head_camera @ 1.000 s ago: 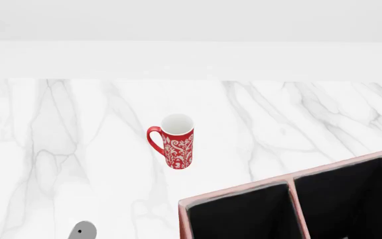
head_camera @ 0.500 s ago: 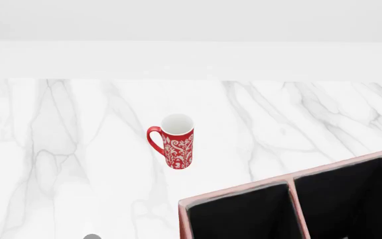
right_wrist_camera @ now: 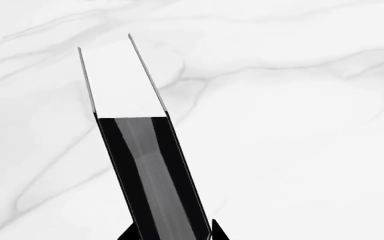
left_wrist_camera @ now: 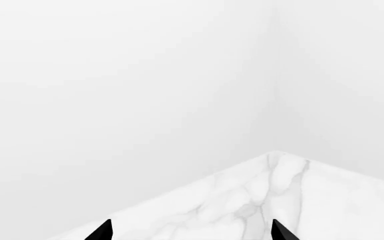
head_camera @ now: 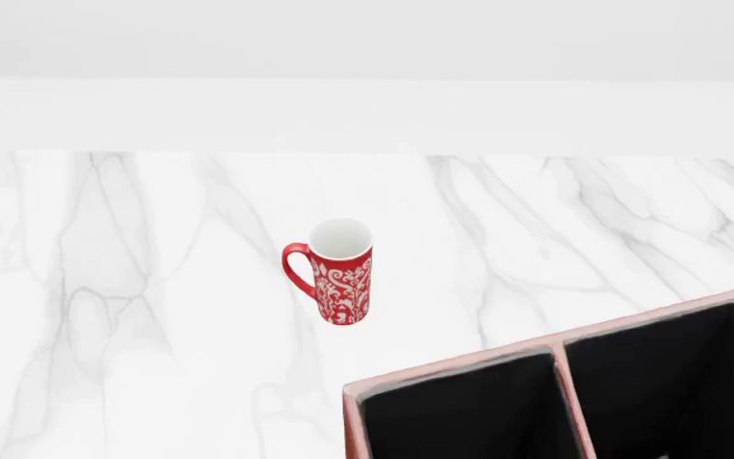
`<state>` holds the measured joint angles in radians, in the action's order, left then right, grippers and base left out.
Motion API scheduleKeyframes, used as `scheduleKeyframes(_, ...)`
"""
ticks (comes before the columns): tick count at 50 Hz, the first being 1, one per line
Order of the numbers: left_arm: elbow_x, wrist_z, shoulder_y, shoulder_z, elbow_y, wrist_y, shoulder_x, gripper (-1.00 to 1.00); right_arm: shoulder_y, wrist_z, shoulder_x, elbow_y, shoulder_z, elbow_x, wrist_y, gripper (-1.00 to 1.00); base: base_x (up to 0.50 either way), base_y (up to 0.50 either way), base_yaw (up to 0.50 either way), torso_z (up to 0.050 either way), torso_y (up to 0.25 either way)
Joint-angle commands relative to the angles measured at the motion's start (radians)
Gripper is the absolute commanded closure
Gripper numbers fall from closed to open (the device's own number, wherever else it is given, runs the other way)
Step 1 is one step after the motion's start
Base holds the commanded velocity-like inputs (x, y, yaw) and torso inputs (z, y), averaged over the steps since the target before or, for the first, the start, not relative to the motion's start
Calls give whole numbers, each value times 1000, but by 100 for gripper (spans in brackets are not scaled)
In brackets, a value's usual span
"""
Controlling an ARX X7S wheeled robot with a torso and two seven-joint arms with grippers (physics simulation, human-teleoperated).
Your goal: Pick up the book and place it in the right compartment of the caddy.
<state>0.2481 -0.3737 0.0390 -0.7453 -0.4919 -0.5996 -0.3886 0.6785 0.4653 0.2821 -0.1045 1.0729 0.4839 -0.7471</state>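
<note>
Black book (right_wrist_camera: 148, 165), cover unlettered, held in right pincer (right_wrist_camera: 172, 235).

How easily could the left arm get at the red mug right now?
Probably easily: the mug stands alone on the table, apart from the caddy, and the left end effector is open and empty.

Red patterned mug (head_camera: 337, 273) standing upright mid-scene on white marble counter (head_camera: 125, 287), handle pointing left; pale wall (head_camera: 367, 57) running behind, far side.

I'm looking at a bare simulated kitchen-like room. A white marble surface (head_camera: 150, 287) meets plain white walls, with a mug (head_camera: 336, 271) on it.
</note>
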Motion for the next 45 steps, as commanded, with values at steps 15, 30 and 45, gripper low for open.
scheduleKeyframes(15,-11,24,4,-22,-2,0,18,-100,67,-158,24,-175,-248,35,-78,100,0,0,0,0,0)
scheduleKeyframes(30,-14,19,-3,-4,0,2,16,-100,206,-333,47,-355,-464,135,-336,100,0,0,0,0,1)
scheduleKeyframes(45,-8,16,-7,-2,-15,-12,10,-100,260,-475,58,-318,-777,201,-428,100,0,0,0,0,1)
